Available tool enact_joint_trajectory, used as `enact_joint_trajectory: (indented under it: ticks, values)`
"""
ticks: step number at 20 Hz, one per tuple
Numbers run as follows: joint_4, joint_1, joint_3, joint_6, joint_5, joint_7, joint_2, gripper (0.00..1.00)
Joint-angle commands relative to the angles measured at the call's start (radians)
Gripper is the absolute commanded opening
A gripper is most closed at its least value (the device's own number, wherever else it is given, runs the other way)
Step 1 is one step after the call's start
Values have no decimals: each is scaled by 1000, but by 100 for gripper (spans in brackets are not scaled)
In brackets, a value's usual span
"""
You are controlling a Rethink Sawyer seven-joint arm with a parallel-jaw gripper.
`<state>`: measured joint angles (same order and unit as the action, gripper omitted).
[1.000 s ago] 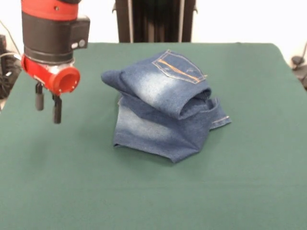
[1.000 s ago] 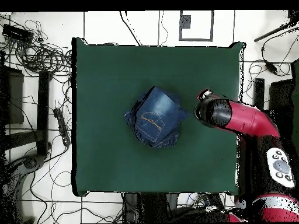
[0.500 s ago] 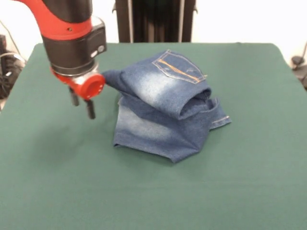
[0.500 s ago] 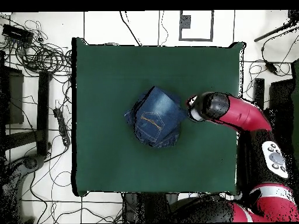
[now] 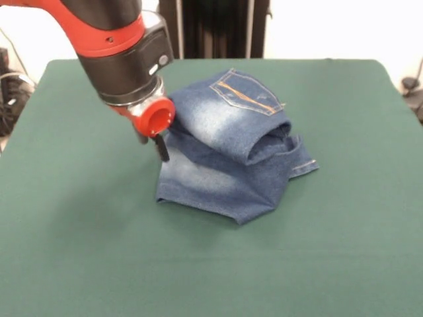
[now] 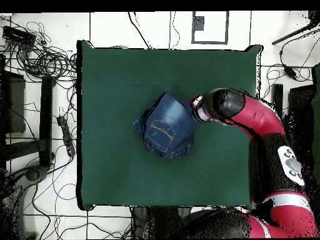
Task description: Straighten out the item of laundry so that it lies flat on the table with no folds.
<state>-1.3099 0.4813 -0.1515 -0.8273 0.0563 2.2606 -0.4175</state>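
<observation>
Your gripper (image 5: 154,144) sits low at the edge of the jeans (image 5: 228,152), with one dark finger (image 5: 162,149) showing below the red cuff and its tip at or just off the denim; contact is unclear. The fingers are apart, though the cuff hides most of them. In the overhead view the gripper (image 6: 195,110) is right against the side of the jeans (image 6: 165,125).

The jeans lie bunched in a folded heap beside the fingers, near the middle of the desk (image 5: 79,251). A top fold is rolled over a lower layer, and a back pocket (image 5: 247,92) with orange stitching faces up on the part farthest from the fingers. A hem sticks out on the side of the heap away from the fingers. Faded whitish patches show on the fold nearest the fingers.

Bare green desk (image 6: 112,169) lies all round the heap. The red and black arm (image 6: 269,137) reaches in over the desk edge. Cables (image 6: 37,56) litter the floor beside the desk.
</observation>
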Motion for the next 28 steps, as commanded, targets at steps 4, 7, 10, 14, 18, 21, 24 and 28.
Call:
enact_joint_trajectory:
  ticks: [4, 7, 10, 14, 18, 21, 24, 28]
  values:
    - [-11, -10, -168, 401, 17, -5, 92, 100]
    - [13, -30, -153, 438, 45, -13, 125, 100]
    - [27, -43, -153, 429, 36, -11, 152, 100]
    - [26, -34, -186, 279, -33, -14, 162, 100]
    - [19, -31, -202, 44, -95, -9, 145, 100]
    - [19, -39, -188, -65, -123, 21, 129, 100]
    - [23, -39, -181, -121, -137, 24, 126, 100]
    - [24, -54, -156, -88, -132, 37, 133, 100]
